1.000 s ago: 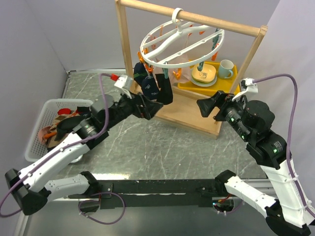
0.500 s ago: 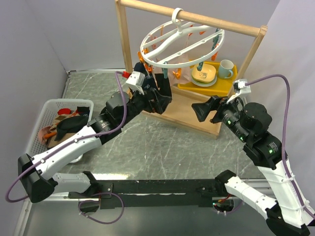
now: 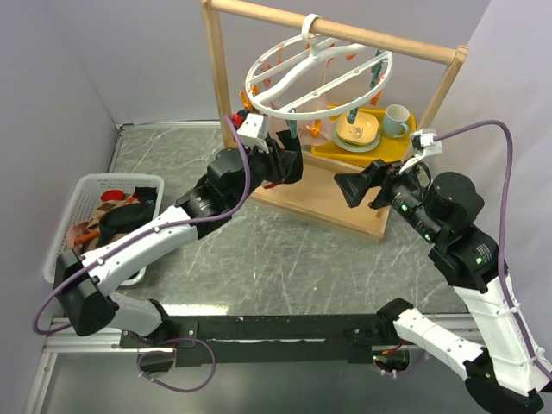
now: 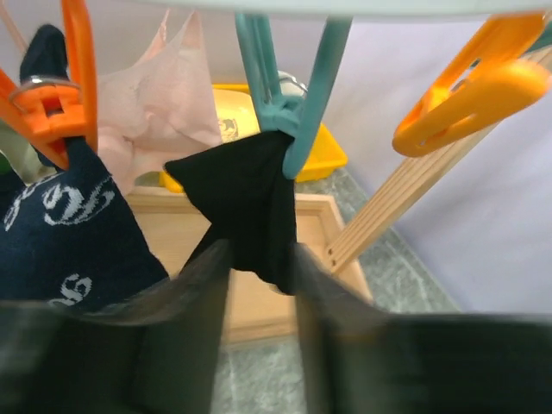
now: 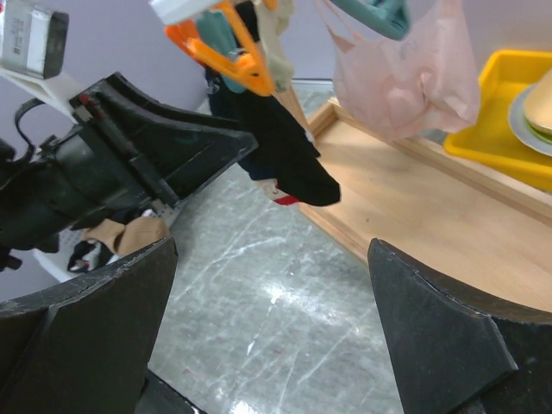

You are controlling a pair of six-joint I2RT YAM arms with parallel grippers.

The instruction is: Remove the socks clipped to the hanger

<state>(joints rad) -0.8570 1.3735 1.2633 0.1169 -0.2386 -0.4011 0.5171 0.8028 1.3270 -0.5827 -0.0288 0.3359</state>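
The white ring hanger (image 3: 319, 73) hangs by its hook from the wooden rail. A black sock (image 4: 246, 198) dangles from a teal clip (image 4: 297, 112). My left gripper (image 4: 259, 276) has its jaws drawn in against both sides of that sock's lower end. In the top view the left gripper (image 3: 289, 164) sits under the ring's near left edge. A navy patterned sock (image 4: 60, 233) hangs from an orange clip (image 4: 52, 112) on its left, with a pale pink bag (image 4: 164, 103) behind. My right gripper (image 3: 345, 188) stands open and empty, right of the black sock (image 5: 293, 164).
The light wooden frame (image 3: 336, 203) stands on the grey marbled table, its base under the hanger. A yellow tray (image 3: 405, 148) with plates and a mug sits behind it on the right. A white basket (image 3: 65, 224) holding loose socks sits at the far left.
My left arm has reached up and right to the hanger, and its jaws have narrowed from wide open onto the black sock. The right gripper has shifted slightly left.
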